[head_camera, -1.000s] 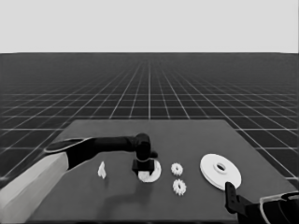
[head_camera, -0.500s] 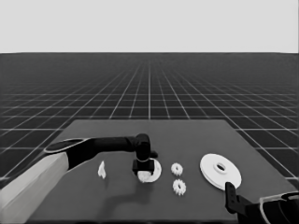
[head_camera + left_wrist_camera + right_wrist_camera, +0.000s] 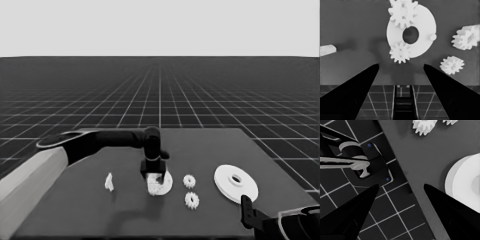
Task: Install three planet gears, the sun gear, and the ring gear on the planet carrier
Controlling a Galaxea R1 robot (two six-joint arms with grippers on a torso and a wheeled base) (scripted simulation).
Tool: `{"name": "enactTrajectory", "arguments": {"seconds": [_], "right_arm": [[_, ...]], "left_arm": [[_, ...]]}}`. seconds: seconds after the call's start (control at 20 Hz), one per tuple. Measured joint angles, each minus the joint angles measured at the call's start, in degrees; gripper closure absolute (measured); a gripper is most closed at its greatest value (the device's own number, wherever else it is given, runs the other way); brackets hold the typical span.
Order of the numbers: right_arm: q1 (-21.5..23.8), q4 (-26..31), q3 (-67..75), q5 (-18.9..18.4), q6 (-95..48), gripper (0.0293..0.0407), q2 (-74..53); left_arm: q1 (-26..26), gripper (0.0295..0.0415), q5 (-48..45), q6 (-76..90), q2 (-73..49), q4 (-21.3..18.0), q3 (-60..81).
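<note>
Left wrist view — I see my left tool [image 3: 401, 65] spread, empty, over the smaller round part [image 3: 420, 35], which carries two gears [image 3: 400, 52]; two more gears [image 3: 189, 181] lie beside it on the bench [image 3: 90, 210]. Right tool [image 3: 401, 185] parked, spread.

In the head view we find the left hand [image 3: 155, 176] standing in front of the smaller round part [image 3: 162, 184], covering the part's far side and whatever sits on it there. Past that hand's fingertips in its wrist view, we see one gear [image 3: 402, 12] on the round part cut by the picture's edge, and the thin white piece [image 3: 327, 49] is cut too. By the right hand [image 3: 401, 185], the larger round part [image 3: 466, 182] and two gears [image 3: 423, 126] run out of the picture.
</note>
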Motion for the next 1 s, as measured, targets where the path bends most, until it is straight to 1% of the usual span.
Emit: {"name": "enactTrajectory", "arguments": {"seconds": [0.1,0.15,0.2,0.25,0.3,0.35,0.45,0.6,0.65,0.7,0.75,0.8,0.9,1.0], "right_arm": [[0.00,0.00,0.00,0.00,0.00,0.0315,0.00],[0.00,0.00,0.00,0.00,0.00,0.0315,0.00],[0.00,0.00,0.00,0.00,0.00,0.0315,0.00],[0.00,0.00,0.00,0.00,0.00,0.0315,0.00],[0.00,0.00,0.00,0.00,0.00,0.0315,0.00],[0.00,0.00,0.00,0.00,0.00,0.0315,0.00],[0.00,0.00,0.00,0.00,0.00,0.0315,0.00],[0.00,0.00,0.00,0.00,0.00,0.0315,0.00],[15.29,12.56,-9.48,-20.26,27.70,0.0304,18.37],[19.83,20.66,-24.04,-22.90,45.27,0.0307,34.07],[20.59,24.40,-35.57,-21.58,50.95,0.0310,40.94],[20.73,26.52,-43.30,-20.61,53.21,0.0313,44.65],[20.71,28.55,-51.41,-19.73,54.59,0.0315,48.27],[20.66,29.28,-54.54,-19.45,54.83,0.0315,49.60]], "left_arm": [[-0.08,0.0326,0.00,-0.01,0.00,-0.10,0.01],[-6.17,0.0303,-20.51,27.71,-15.26,2.70,21.11],[-12.22,0.0301,-33.02,56.29,-36.72,4.40,35.41],[-15.67,0.0308,-40.35,77.51,-49.93,5.39,43.85],[-17.62,0.0317,-44.68,89.99,-57.42,5.96,48.93],[-18.75,0.0322,-47.22,97.33,-61.72,6.30,51.93],[-19.80,0.0325,-49.60,104.20,-65.63,6.61,54.74],[-20.26,0.0326,-50.61,107.09,-67.21,6.75,55.90],[-20.31,0.0326,-50.71,107.39,-67.37,6.76,56.02],[-20.33,0.0326,-50.77,107.57,-67.47,6.77,56.09],[-20.35,0.0326,-50.81,107.68,-67.52,6.77,56.13],[-20.36,0.0326,-50.83,107.74,-67.55,6.78,56.15],[-20.37,0.0326,-50.85,107.80,-67.58,6.78,56.18],[-20.38,0.0326,-50.86,107.82,-67.59,6.78,56.18]]}}
